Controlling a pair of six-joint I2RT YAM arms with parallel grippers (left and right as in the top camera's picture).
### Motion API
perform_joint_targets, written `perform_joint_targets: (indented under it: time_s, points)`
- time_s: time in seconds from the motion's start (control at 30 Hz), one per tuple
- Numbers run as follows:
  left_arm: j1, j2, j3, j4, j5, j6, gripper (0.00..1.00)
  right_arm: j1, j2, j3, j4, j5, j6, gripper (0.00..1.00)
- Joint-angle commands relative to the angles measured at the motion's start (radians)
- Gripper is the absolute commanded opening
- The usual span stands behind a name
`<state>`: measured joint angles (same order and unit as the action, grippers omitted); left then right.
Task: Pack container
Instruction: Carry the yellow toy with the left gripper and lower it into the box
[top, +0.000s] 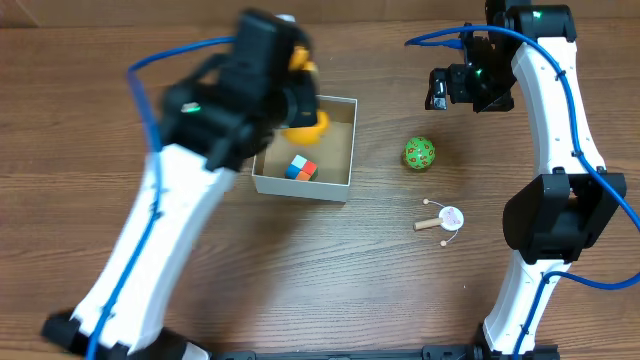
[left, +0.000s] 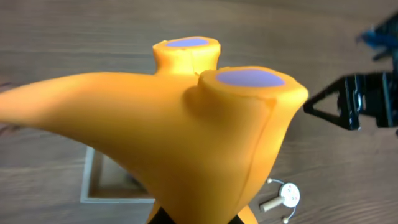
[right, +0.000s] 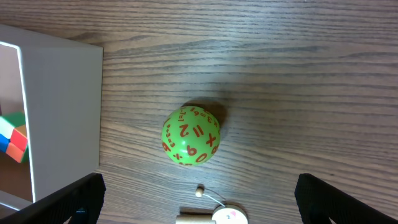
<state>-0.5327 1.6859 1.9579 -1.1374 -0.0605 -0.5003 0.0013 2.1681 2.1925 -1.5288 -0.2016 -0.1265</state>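
The container (top: 340, 186) is a square white-walled box with a brown inside, left of the table's middle; a multicoloured cube (top: 301, 168) lies in it. It also shows in the left wrist view (left: 93, 186) and the right wrist view (right: 62, 106). My left gripper (top: 300, 95) is shut on a large orange toy (left: 186, 130) with two purple-topped stubs, held above the container's far left part. My right gripper (top: 455, 90) is open and empty, high above the table at the back right. A green number ball (top: 419, 153) lies below it, also in the right wrist view (right: 191, 134).
A small wooden drum toy (top: 445, 219) with beads on strings lies right of the container, in front of the green ball. It also shows in the left wrist view (left: 283, 197) and the right wrist view (right: 214, 216).
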Motion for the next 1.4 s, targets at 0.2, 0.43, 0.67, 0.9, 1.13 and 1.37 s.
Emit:
perform_joint_targets:
  time_s: [0.2, 0.43, 0.67, 0.9, 1.13, 1.37]
  points:
    - [-0.076, 0.265, -0.003, 0.084, -0.069, 0.085, 0.04, -0.003, -0.041, 0.026, 0.005, -0.002, 0.008, 1.0]
    - [-0.069, 0.365, -0.003, 0.082, -0.092, 0.051, 0.04, -0.003, -0.041, 0.026, 0.005, -0.002, 0.007, 1.0]
    - [-0.061, 0.381, -0.005, 0.06, -0.097, 0.005, 0.04, -0.003, -0.041, 0.026, 0.005, -0.002, 0.008, 1.0]
    - [-0.064, 0.447, -0.005, 0.045, -0.05, -0.009, 0.04, -0.003, -0.041, 0.026, 0.005, -0.002, 0.008, 1.0]
    - [-0.063, 0.502, -0.005, 0.018, -0.05, -0.009, 0.04, -0.003, -0.041, 0.026, 0.005, -0.002, 0.007, 1.0]
    - [-0.064, 0.502, -0.005, -0.017, -0.02, 0.003, 0.04, -0.003, -0.041, 0.026, 0.005, -0.002, 0.007, 1.0]
